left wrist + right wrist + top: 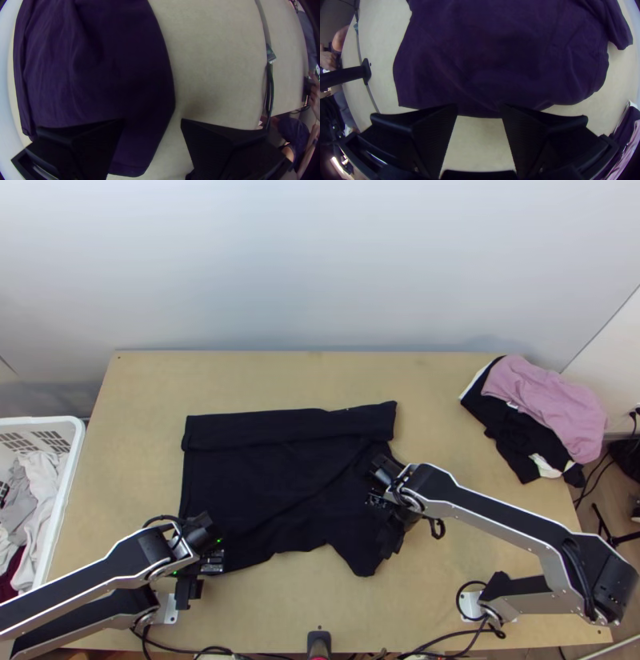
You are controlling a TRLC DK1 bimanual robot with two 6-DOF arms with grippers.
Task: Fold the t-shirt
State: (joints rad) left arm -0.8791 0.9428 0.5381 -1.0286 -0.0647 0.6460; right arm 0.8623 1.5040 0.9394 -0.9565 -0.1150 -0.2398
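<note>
- See the t-shirt (264, 476) in the middle of the tabletop (448, 420), dark and mostly spread; note a folded band across its far side, a crease slanting over the body, a pointed part towards the near edge
- Find the left pincer (190, 588) at the t-shirt's near left corner, wide; in the left wrist view, see one of its fingers (80, 140) over cloth and the other over bare wood
- Find the right pincer (390, 542) over the t-shirt's right side, wide too; in the right wrist view, see a cloth edge crossing at the fingertips; cannot tell whether touching
- Log a pile at the far right: pink cloth (552, 404) on top of black cloth (512, 432), with some white cloth (546, 466) showing
- Log a white basket (68, 476) beside the left edge, holding pale clothes (36, 500); at the near edge, see a black bracket (318, 638) and cables (184, 646)
</note>
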